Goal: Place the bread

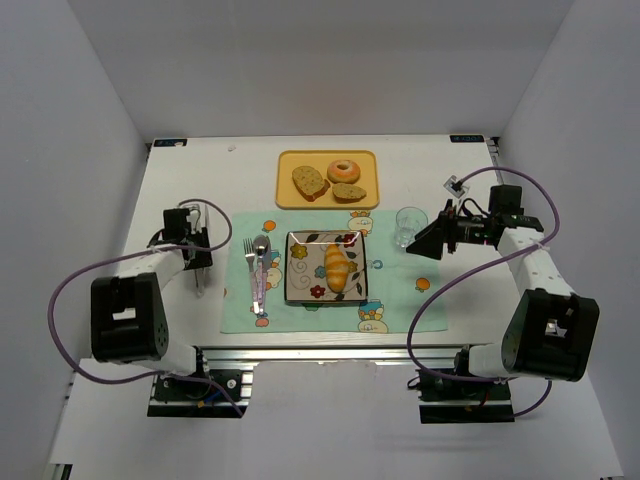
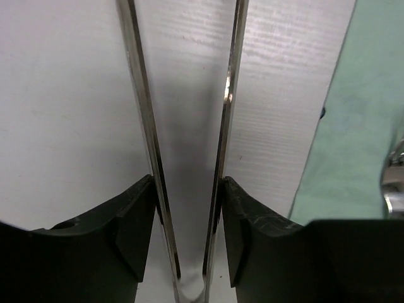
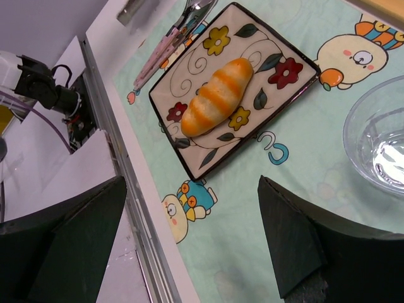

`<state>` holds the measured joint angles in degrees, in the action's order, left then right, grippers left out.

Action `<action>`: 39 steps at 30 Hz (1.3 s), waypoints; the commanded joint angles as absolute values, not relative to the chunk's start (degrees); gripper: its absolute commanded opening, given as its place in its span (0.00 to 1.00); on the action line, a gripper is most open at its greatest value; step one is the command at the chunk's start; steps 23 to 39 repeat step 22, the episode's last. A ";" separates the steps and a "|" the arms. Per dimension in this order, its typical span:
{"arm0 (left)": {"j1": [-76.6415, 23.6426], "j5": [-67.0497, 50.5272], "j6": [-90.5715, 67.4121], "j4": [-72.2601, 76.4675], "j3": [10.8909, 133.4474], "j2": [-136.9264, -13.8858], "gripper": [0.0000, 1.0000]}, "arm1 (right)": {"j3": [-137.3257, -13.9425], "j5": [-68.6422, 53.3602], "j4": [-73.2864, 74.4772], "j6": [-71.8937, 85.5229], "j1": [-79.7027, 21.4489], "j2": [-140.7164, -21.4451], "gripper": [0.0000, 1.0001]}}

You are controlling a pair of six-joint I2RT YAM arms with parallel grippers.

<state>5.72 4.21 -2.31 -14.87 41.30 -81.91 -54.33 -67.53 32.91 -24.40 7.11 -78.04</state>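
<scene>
Bread [image 1: 338, 268] lies on the flowered plate [image 1: 305, 250], mid-mat; placement looks done. Left gripper [image 2: 187, 183] sits off the mat at left, part-spread, its pads touching both arms of the tongs [image 2: 146, 126]; a careless release may make them spring or skid. Right gripper [image 1: 428, 243] is spread wide and empty beside the glass [image 1: 409, 226]; a swing could topple it.

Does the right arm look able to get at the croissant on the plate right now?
Probably yes: its pincer is open and empty, and the croissant lies uncovered on the plate; the glass stands off to one side.
</scene>
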 commanded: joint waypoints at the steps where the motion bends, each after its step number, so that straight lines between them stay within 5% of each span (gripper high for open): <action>1: 6.33 0.97 -0.09 -15.20 41.83 -84.72 0.55 | -57.82 -68.47 34.98 -26.28 7.47 -78.40 0.90; 6: 6.85 2.46 -0.70 -14.15 41.39 -84.46 0.70 | -59.33 -65.84 34.29 -24.97 7.47 -78.93 0.89; 9: 6.94 4.91 -1.49 -14.94 41.66 -83.42 0.92 | -59.06 -61.90 31.30 -21.20 7.56 -78.31 0.89; 11: 7.03 7.72 -3.67 -15.29 41.75 -82.01 0.98 | -58.37 -56.20 27.10 -15.84 7.56 -77.26 0.89; 20: 7.03 6.52 -12.73 -19.40 44.11 -67.77 0.98 | -58.71 -31.74 16.79 -0.44 7.65 -73.65 0.89; 39: 7.12 4.75 -13.44 -21.87 45.78 -65.14 0.98 | -60.63 -31.03 16.61 0.96 7.65 -74.18 0.89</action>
